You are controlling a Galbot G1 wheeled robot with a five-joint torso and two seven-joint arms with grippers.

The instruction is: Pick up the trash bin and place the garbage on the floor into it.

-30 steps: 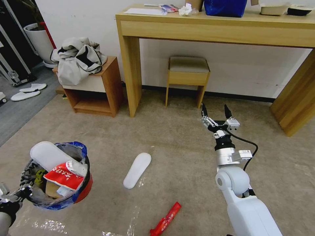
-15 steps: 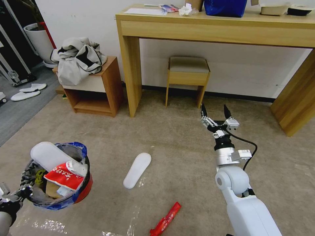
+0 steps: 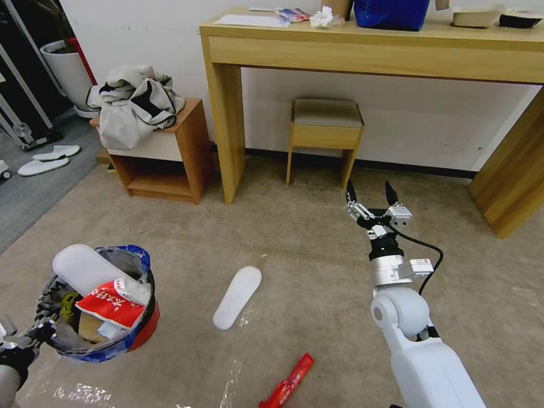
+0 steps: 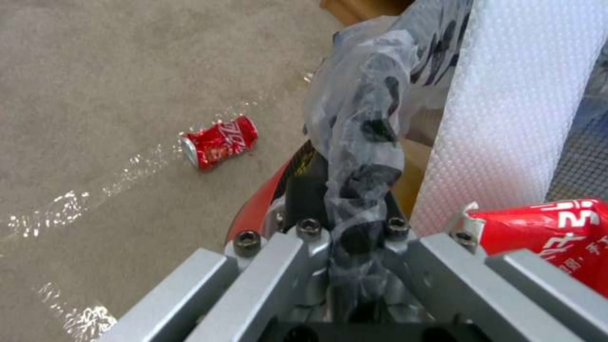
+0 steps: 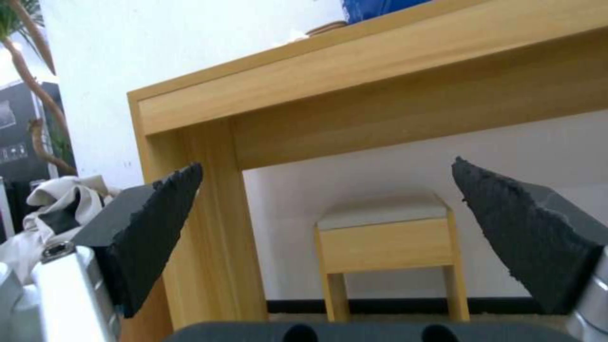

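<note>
The red trash bin (image 3: 145,327) hangs at the lower left above the floor (image 3: 317,266), and my left gripper (image 3: 24,340) is shut on its bag-lined rim. In the left wrist view the gripper (image 4: 355,228) clamps the rim and clear plastic of the trash bin (image 4: 260,209). The bin holds a white slipper (image 3: 85,266), a red wrapper (image 3: 110,303) and brown paper. Garbage on the carpet: a white slipper (image 3: 238,296), a red wrapper (image 3: 288,387) and a red can (image 4: 218,142). My right gripper (image 3: 371,195) is open and empty above the carpet, facing the stool (image 5: 386,232).
A long wooden desk (image 3: 374,48) runs along the back wall with a small stool (image 3: 324,133) under it. A low wooden cabinet (image 3: 170,153) with piled clothes stands at left. Two white slippers (image 3: 48,158) lie on grey flooring at far left, near a white pot (image 3: 65,68).
The whole head picture has shifted slightly, so the camera moved a little. The left gripper still holds the bin and the right gripper stays open in about the same place.
</note>
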